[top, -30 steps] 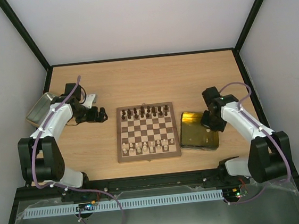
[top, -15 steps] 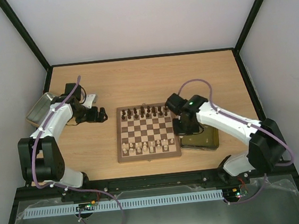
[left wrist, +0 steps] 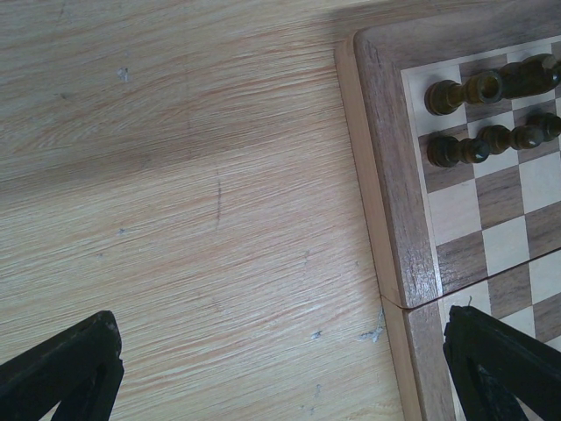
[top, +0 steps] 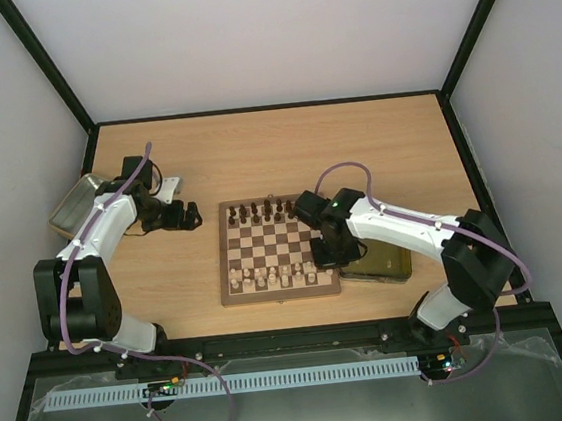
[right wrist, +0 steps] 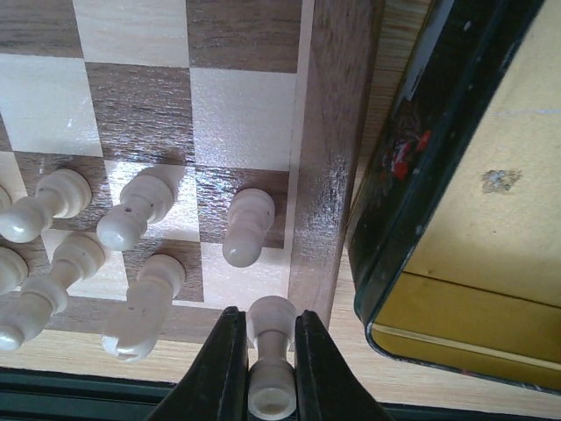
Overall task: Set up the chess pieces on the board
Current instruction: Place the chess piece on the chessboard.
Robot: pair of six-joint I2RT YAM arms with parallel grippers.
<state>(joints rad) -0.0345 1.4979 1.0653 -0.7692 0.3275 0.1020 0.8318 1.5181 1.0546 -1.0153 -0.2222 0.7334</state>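
The board (top: 276, 248) lies mid-table, dark pieces (top: 269, 211) along its far rows and cream pieces (top: 268, 275) along its near rows. My right gripper (top: 323, 256) hovers over the board's near right corner, shut on a cream chess piece (right wrist: 271, 361). In the right wrist view that piece hangs above the corner square by the board's border (right wrist: 329, 189), with cream pieces (right wrist: 247, 226) standing beside it. My left gripper (top: 189, 217) is open and empty over bare table left of the board's far left corner (left wrist: 394, 175); its fingertips (left wrist: 74, 368) frame the wood.
A dark tin with a yellow inside (top: 378, 257) lies right of the board, close under my right arm; it fills the right of the right wrist view (right wrist: 473, 219). A grey tray (top: 74, 204) sits at the far left edge of the table.
My right arm has swung left from over the dark tin to the board's near right corner, carrying the cream piece. The left arm has not moved.
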